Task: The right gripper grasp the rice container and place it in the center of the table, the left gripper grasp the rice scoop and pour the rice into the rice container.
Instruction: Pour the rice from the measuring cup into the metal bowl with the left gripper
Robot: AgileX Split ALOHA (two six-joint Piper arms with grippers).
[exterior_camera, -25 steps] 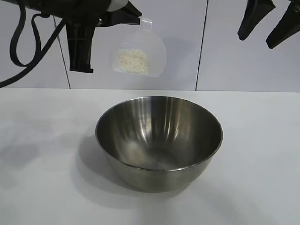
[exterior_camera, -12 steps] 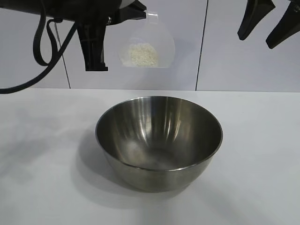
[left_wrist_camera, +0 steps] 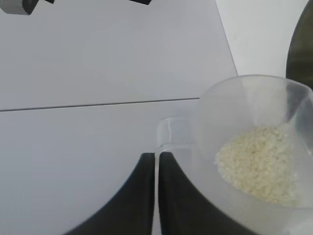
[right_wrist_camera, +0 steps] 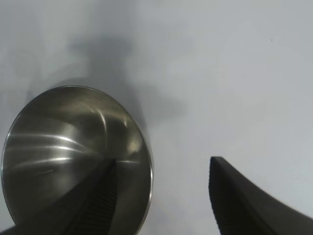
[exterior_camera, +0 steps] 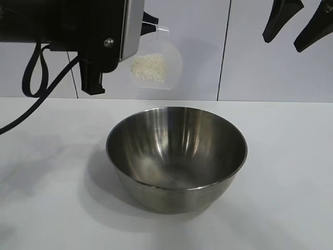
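Observation:
The rice container [exterior_camera: 177, 156], a shiny steel bowl, stands empty in the middle of the white table [exterior_camera: 47, 182]. My left gripper [exterior_camera: 151, 23] hangs above and behind the bowl's left side, shut on the little handle of the rice scoop [exterior_camera: 156, 65]. The clear scoop is tipped on its side, with the rice [exterior_camera: 148, 67] heaped against its lower wall. In the left wrist view the fingers meet at the gripper [left_wrist_camera: 157, 155] beside the scoop [left_wrist_camera: 254, 122] and rice [left_wrist_camera: 259, 164]. My right gripper [exterior_camera: 283, 44] stands open and empty, high at the right; below it the container [right_wrist_camera: 63, 147] shows beside the gripper [right_wrist_camera: 163, 161].
A pale panelled wall [exterior_camera: 260, 67] runs behind the table. The left arm's black cable [exterior_camera: 36, 78] loops down toward the table at the left. Bare tabletop lies on both sides of the bowl and in front of it.
The left arm's wrist has turned and its body now looms larger at the upper left. The scoop swung right, then back left and slightly lower, rice still inside. The right gripper and bowl stayed put.

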